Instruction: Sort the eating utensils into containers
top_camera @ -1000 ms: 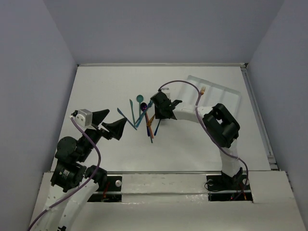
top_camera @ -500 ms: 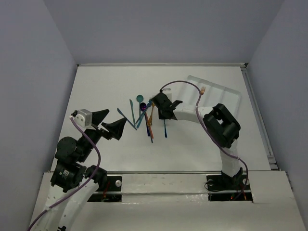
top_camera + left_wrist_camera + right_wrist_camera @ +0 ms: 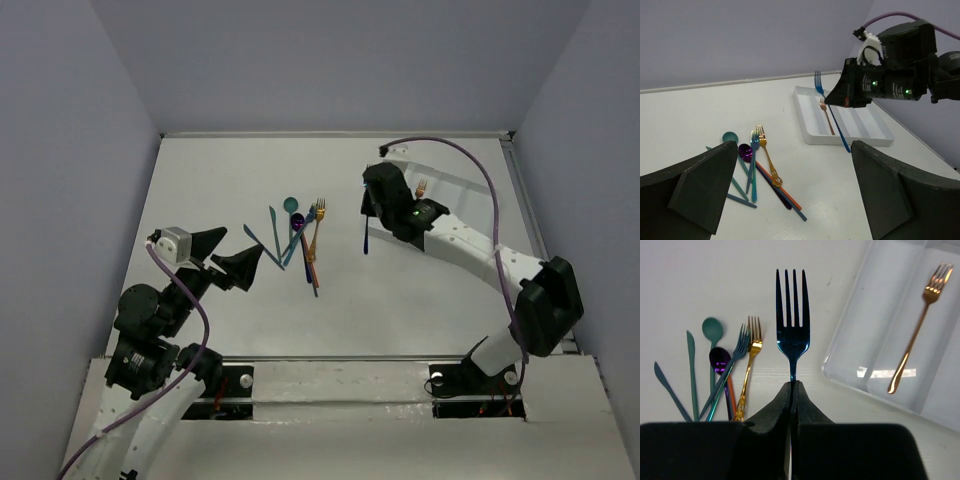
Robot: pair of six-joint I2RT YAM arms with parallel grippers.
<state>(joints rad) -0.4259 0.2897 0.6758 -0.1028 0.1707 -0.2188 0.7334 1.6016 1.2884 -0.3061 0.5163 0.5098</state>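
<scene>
My right gripper (image 3: 373,203) (image 3: 792,386) is shut on the neck of a blue fork (image 3: 792,325) (image 3: 366,238) (image 3: 833,116). It holds the fork above the table, just left of the white divided tray (image 3: 470,196) (image 3: 810,137) (image 3: 879,315). A gold fork (image 3: 421,187) (image 3: 827,118) (image 3: 911,351) lies in one tray compartment. The other utensils (image 3: 298,238) (image 3: 754,165) (image 3: 720,371) lie in a loose pile mid-table: teal, blue, purple, orange and gold pieces. My left gripper (image 3: 238,253) (image 3: 795,192) is open near the pile's left side, nothing between its fingers.
The right arm's purple cable (image 3: 470,165) arcs above the tray. Grey walls close off the table at the back and both sides. A raised rail (image 3: 535,240) runs along the table's right edge.
The right gripper shut on the blue fork at the pile, lifted it and carried it right and back to the tray's edge. The left arm has not moved.
</scene>
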